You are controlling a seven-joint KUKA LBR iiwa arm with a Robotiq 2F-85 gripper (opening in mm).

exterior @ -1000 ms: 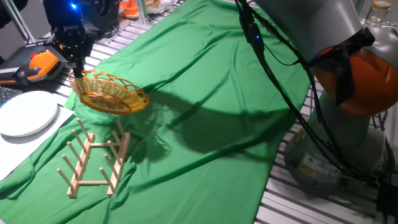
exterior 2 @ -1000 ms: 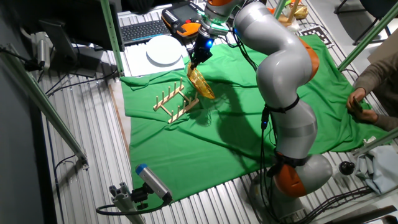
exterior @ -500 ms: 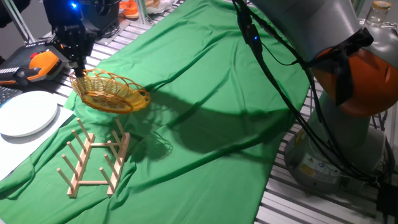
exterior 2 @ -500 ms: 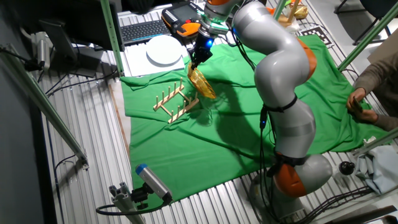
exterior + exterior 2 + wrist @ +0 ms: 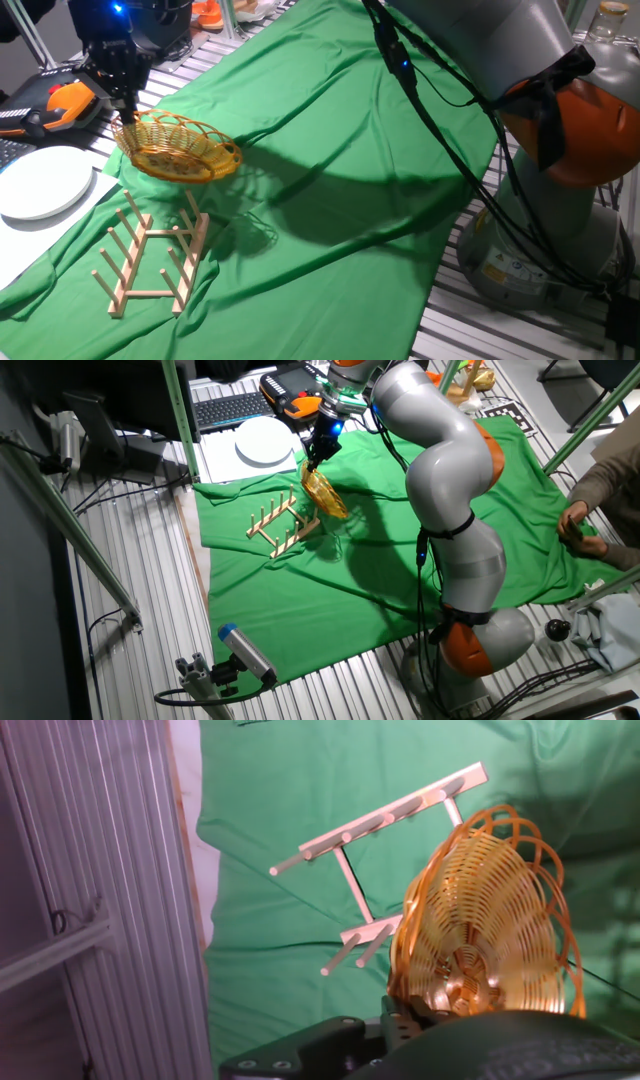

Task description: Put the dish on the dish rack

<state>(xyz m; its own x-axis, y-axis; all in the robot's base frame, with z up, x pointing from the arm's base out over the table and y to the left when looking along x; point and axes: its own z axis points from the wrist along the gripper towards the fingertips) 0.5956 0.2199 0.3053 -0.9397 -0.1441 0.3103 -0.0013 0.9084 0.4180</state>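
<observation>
The golden woven dish (image 5: 180, 148) hangs in the air, tilted, held by its rim in my gripper (image 5: 125, 112), which is shut on it. It is above and just behind the wooden dish rack (image 5: 152, 250) that lies on the green cloth. In the other fixed view the dish (image 5: 324, 494) hangs edge-down beside the rack (image 5: 278, 525), under the gripper (image 5: 312, 462). In the hand view the dish (image 5: 480, 930) fills the lower right and covers part of the rack (image 5: 375, 850).
A white plate (image 5: 40, 182) lies left of the rack on a white sheet. An orange and black controller (image 5: 60, 105) lies behind it. A keyboard (image 5: 228, 408) sits at the table's far side. The green cloth (image 5: 350, 180) stretches to the right. A person's arm (image 5: 600, 500) shows at the right edge.
The dish has stayed in place with the gripper; nothing on the table has moved.
</observation>
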